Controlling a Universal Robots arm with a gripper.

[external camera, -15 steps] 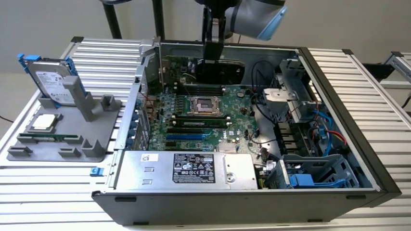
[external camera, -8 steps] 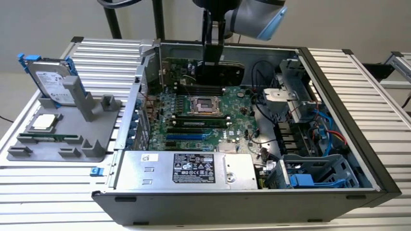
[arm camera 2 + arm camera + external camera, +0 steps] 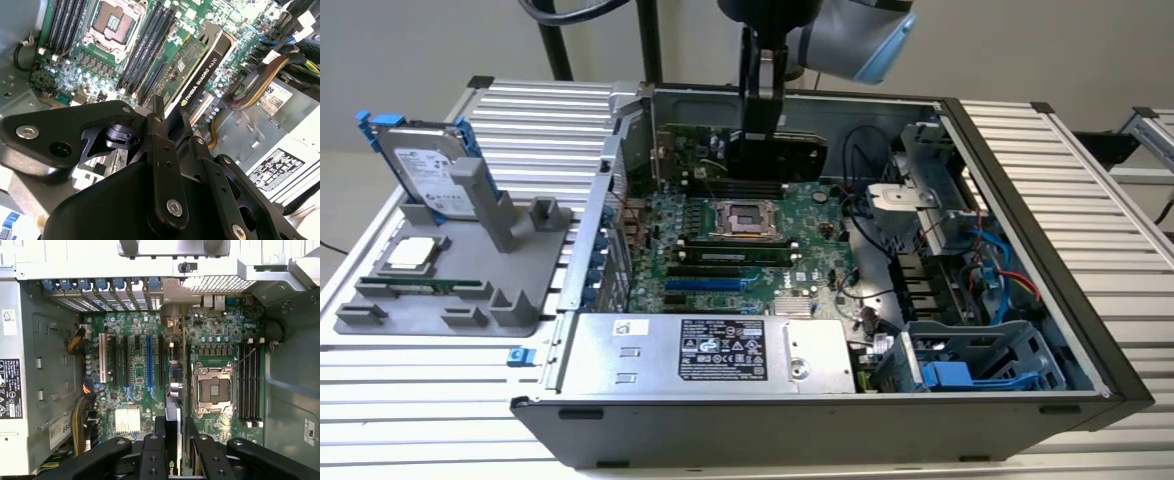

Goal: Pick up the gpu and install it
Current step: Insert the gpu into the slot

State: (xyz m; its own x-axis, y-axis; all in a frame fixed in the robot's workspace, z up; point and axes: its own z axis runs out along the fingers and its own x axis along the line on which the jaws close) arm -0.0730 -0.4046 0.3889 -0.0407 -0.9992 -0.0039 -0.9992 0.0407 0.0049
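Observation:
My gripper point(image 3: 759, 128) is shut on the gpu point(image 3: 774, 155), a flat card with a black shroud and a green board. It hangs on edge inside the open computer case point(image 3: 1014, 200), over the far part of the motherboard point(image 3: 720, 260). In the second wrist view the gpu point(image 3: 202, 75) runs edge-on away from the gripper point(image 3: 172, 119), black shroud on one side and green board on the other. In the first wrist view the gpu point(image 3: 173, 390) stands between the blue slot point(image 3: 149, 360) and the processor socket point(image 3: 212, 390), clamped by the gripper point(image 3: 174, 434). Whether it touches a slot I cannot tell.
A grey fixture point(image 3: 454, 300) at the exterior view's left holds a hard drive with a blue frame point(image 3: 434, 170) and a square processor chip point(image 3: 411, 253). Inside the case are the power supply point(image 3: 707, 350), a drive cage point(image 3: 974, 360) and cable bundles point(image 3: 961, 250).

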